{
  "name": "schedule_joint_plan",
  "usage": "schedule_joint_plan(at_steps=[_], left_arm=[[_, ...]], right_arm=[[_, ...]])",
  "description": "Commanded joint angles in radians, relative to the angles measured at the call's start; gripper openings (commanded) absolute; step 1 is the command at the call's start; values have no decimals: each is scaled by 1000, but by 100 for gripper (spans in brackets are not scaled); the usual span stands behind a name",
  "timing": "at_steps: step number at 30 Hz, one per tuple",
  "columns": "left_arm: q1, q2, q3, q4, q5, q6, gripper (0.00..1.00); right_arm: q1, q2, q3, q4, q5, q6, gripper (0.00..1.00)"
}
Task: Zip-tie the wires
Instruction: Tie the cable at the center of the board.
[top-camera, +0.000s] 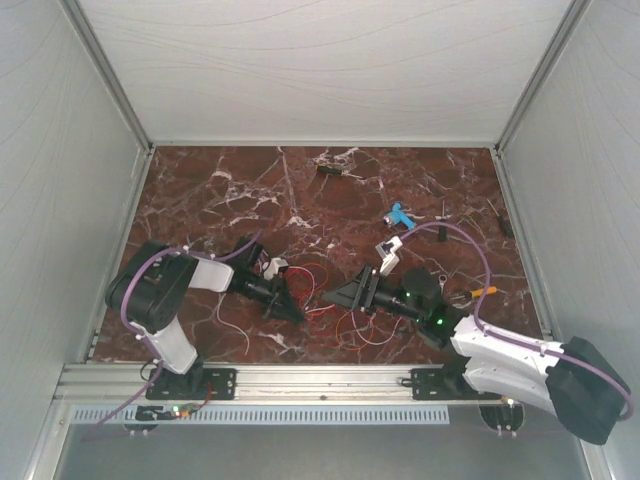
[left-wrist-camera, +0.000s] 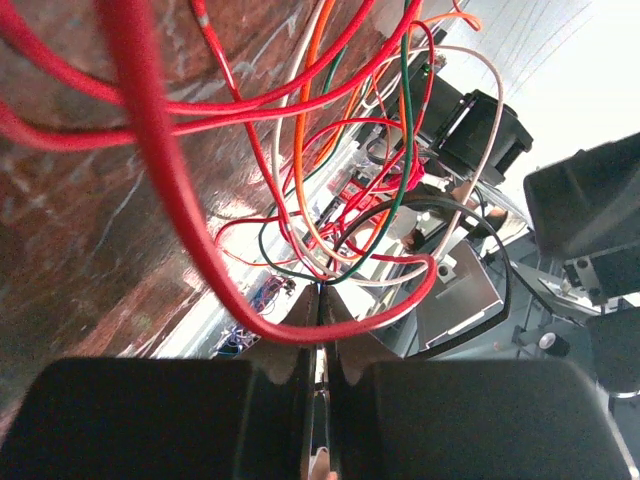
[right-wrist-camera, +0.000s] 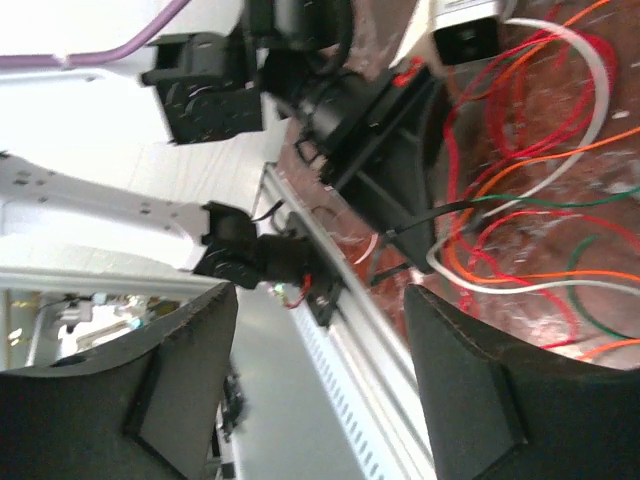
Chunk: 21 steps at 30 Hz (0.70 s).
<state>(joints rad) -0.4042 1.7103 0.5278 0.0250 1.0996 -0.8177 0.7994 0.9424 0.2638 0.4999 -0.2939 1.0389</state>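
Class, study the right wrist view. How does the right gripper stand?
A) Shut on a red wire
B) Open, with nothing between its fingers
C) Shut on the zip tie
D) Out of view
B: the right gripper is in plain view, its jaws stand well apart with nothing between them, and the wires lie beyond it on the table.

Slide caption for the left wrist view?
Jaws of the left gripper shut at the tangled wires, black zip tie curving through them.
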Motion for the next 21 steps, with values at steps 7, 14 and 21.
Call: schedule_joint_plan(at_steps=[7,14,21], left_arm=[[-5,9,-5,38,-3,-71,0],[-6,5,-2,41,0,-75,0],[-8,0,-6,43,1,-78,0]], right_arm=[[197,-32,-37,166,234,107,49],[233,116,-82,321,309,113,43],[252,308,-67,513,321,99,37]])
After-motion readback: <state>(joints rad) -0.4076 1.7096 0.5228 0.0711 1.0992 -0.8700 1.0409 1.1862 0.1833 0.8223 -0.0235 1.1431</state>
